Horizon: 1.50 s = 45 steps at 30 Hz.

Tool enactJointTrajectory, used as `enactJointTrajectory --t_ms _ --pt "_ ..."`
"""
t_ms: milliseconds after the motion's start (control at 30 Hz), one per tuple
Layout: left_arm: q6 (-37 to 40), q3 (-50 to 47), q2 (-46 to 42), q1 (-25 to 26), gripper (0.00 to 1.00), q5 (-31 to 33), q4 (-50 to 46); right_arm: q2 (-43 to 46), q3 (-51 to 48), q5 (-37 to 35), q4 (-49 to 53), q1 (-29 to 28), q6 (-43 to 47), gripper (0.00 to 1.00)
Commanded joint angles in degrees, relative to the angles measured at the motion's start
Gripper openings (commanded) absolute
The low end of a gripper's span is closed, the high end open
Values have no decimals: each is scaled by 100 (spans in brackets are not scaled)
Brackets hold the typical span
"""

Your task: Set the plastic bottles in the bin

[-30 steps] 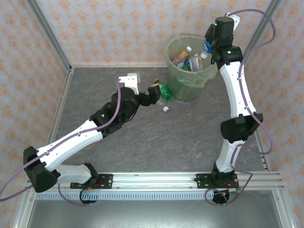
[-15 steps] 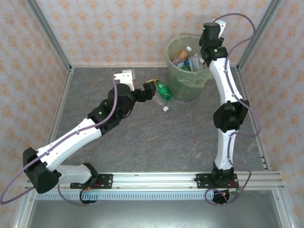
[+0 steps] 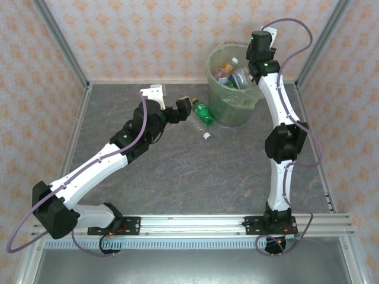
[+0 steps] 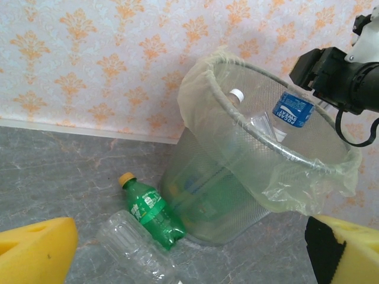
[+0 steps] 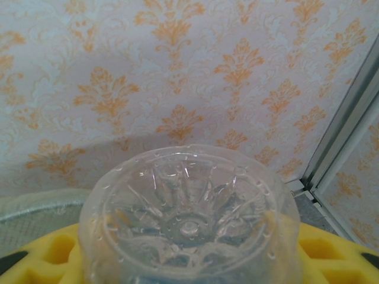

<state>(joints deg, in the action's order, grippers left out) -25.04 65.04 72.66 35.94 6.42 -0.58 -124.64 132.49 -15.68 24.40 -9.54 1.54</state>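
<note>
The bin, pale green and bag-lined, stands at the back of the table and holds several plastic bottles. My right gripper hangs over its opening, shut on a clear bottle with a blue label. In the right wrist view the bottle's ribbed base sits between the yellow pads. A green bottle and a clear bottle lie on the table against the bin. My left gripper is open just short of them, nothing between its pads.
The green bottle and the clear bottle lie left of the bin's foot. Patterned walls with metal posts close in the back and both sides. The bin sits against the back wall, a little right of centre.
My right arm has swung left, carrying the blue-labelled bottle from the bin's right rim to over its opening. My left gripper has shifted slightly back and left, still open.
</note>
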Motion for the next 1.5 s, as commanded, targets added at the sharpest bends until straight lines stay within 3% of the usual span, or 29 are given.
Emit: enactJointTrajectory --t_ms 0,133,267,467,700,933,1467 --pt "56 -110 38 -48 99 -185 315 213 -382 167 125 -309 211 54" --pt "41 -118 46 -79 99 -261 348 339 -548 -174 175 -412 346 71" --pt "44 -166 1 -96 99 -259 348 584 -548 -71 197 -495 399 81" --pt "30 -275 -88 -157 99 -318 410 973 -503 167 240 -549 250 88" --pt "-1 -229 -55 -184 99 -383 305 941 -135 155 435 -518 -38 85" --pt "-218 -230 34 -253 99 -532 201 459 515 606 735 -219 -595 66" --pt "-818 -244 181 -324 99 -505 -224 101 88 1778 828 58 -1227 66"
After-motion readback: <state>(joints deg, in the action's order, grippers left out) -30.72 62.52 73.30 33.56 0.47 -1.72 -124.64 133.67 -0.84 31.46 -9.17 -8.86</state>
